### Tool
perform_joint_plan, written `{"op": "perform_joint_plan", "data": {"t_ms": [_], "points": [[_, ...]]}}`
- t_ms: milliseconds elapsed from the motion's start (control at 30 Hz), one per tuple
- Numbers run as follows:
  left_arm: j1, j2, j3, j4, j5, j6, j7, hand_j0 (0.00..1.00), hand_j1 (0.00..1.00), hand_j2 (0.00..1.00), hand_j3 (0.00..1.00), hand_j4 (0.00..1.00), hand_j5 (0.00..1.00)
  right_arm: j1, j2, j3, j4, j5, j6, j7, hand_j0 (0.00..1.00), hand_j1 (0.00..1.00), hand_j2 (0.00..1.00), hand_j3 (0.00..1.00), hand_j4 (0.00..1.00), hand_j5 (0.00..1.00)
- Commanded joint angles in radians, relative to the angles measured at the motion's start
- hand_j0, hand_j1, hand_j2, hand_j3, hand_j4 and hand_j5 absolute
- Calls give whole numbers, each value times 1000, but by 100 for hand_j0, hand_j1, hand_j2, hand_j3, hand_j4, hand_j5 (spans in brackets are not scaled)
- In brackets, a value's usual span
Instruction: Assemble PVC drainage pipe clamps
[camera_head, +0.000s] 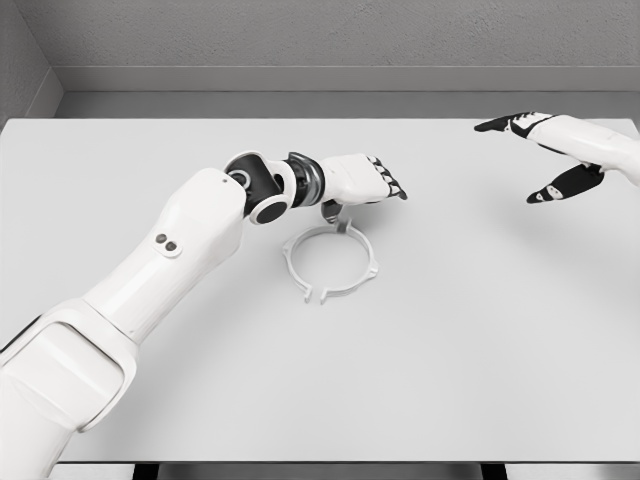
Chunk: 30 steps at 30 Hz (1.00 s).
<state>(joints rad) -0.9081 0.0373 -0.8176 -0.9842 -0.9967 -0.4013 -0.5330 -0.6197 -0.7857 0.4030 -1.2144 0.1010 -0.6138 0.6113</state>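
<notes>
Left hand (362, 180), palm down with fingers extended forward and the thumb dropped toward the far rim of the clamp ring (331, 263); whether thumb and fingers actually pinch the rim cannot be told. The white ring lies flat on the table (480, 350), near its middle, its split gap facing the near edge. Right hand (552, 150), at the far right above the table, fingers spread apart, holding nothing.

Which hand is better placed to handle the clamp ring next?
Left, most likely. The left hand sits directly over the far edge of the white clamp ring, its thumb reaching down to it. The right hand hovers open, far off to the right.
</notes>
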Motion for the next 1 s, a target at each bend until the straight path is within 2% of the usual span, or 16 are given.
{"op": "perform_joint_plan", "data": {"t_ms": [0,33,100,133,167,200,233,300,400,633,967], "points": [[-2,3,2,-1,4,2,1,100,100,100,100,100,100,0,0,2,0,-7,3,0,100,100,100,100,100,100],[-5,18,14,-2,9,2,1,100,100,100,100,100,100,-2,0,2,0,-7,3,0,100,100,100,100,100,100],[-12,67,87,-28,16,-30,1,100,100,100,100,100,100,2,0,2,0,-7,3,0,100,100,100,100,100,100],[-3,125,141,-77,55,-94,1,100,100,100,100,100,100,3,0,2,0,-7,3,0,100,100,100,100,100,100],[0,168,166,-109,113,-195,1,100,100,100,100,100,100,2,0,2,0,-7,3,0,100,100,100,100,100,100],[12,202,193,-134,154,-210,1,100,100,100,100,100,100,2,2,2,-2,-7,3,0,100,100,100,100,100,100],[37,243,209,-149,210,-210,1,100,100,100,100,100,100,0,2,4,-4,-7,3,0,100,100,100,100,100,100],[48,308,222,-148,308,-210,1,100,100,100,100,100,100,-5,3,4,-4,-7,3,0,100,100,100,100,100,100],[86,335,227,-145,389,-210,1,100,100,100,100,100,100,-6,3,4,-4,-7,3,0,100,100,100,100,100,100],[124,365,204,-126,394,-210,-12,100,100,100,100,100,100,-5,2,4,-7,-7,3,0,100,100,100,100,100,100],[130,299,100,-113,386,-210,-12,100,100,100,100,100,100,-2,0,4,-8,-7,3,0,100,100,100,100,100,100]]}}
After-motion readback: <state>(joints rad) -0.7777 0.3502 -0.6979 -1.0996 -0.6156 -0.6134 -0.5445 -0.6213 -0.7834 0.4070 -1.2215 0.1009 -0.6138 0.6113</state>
